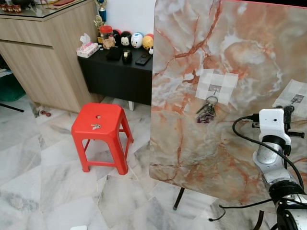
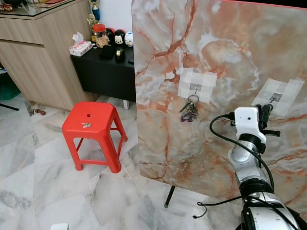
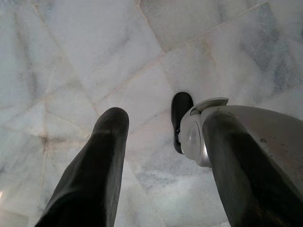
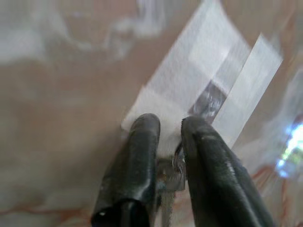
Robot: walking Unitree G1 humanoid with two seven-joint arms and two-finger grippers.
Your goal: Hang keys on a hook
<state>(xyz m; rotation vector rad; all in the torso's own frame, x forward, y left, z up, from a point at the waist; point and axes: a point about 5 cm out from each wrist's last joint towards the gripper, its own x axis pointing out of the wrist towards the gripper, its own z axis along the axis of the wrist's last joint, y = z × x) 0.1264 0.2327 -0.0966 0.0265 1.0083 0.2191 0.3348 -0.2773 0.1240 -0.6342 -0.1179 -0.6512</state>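
An upright marble-patterned board (image 1: 192,143) carries two taped hooks. On the left hook (image 1: 215,88) hangs a bunch of keys (image 1: 206,111). My right gripper (image 1: 289,112) is raised against the board just below the right hook (image 1: 297,99). In the right wrist view that gripper (image 4: 170,137) is shut on a small set of keys (image 4: 171,178), its tips touching the tape under the hook (image 4: 208,101). Another loose key (image 1: 96,126) lies on the red stool (image 1: 103,117). My left gripper (image 3: 163,123) hangs open over the floor.
A black stand leg (image 1: 178,198) props the board on the marble floor. A wooden cabinet (image 1: 43,62) stands at the left. Beside it, a low black table (image 1: 115,72) holds toys and a tissue box. A cable (image 1: 240,132) loops from my right wrist.
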